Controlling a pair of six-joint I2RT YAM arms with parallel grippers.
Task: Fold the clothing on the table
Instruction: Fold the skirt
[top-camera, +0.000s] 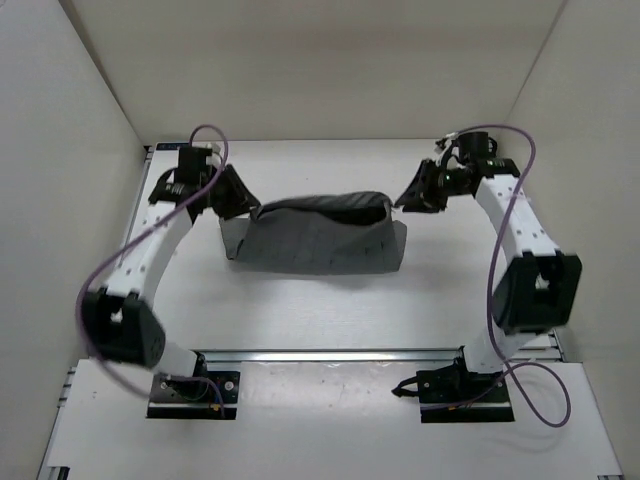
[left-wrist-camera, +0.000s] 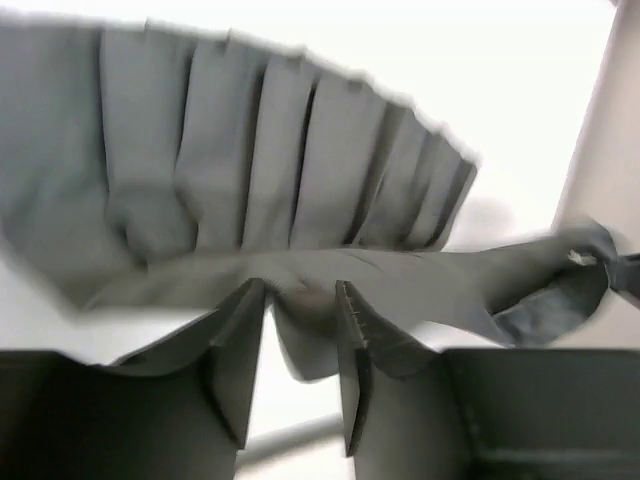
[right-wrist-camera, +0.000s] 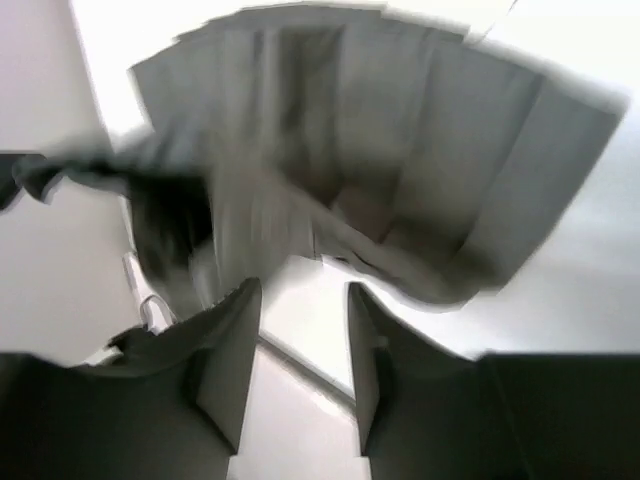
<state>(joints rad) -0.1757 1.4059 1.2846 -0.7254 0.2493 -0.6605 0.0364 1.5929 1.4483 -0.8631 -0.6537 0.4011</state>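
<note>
In the right wrist view, motion blur smears the clothing (right-wrist-camera: 330, 170), and we cannot separate its pleats on the left side. In the left wrist view its left end is cut off by the picture's edge. Blur also keeps us from telling whether the fold between the fingers of the left gripper (left-wrist-camera: 298, 290) touches them. From above, the far fold is blurred and hides the cloth beneath.

The clothing (top-camera: 320, 240) lies across the middle of the table (top-camera: 300, 320), with a fold of it heaped along its rear edge. The left gripper (top-camera: 250, 210) sits at its rear left corner, cloth between the jaws. The right gripper (top-camera: 401, 200) sits just off the rear right corner.
</note>
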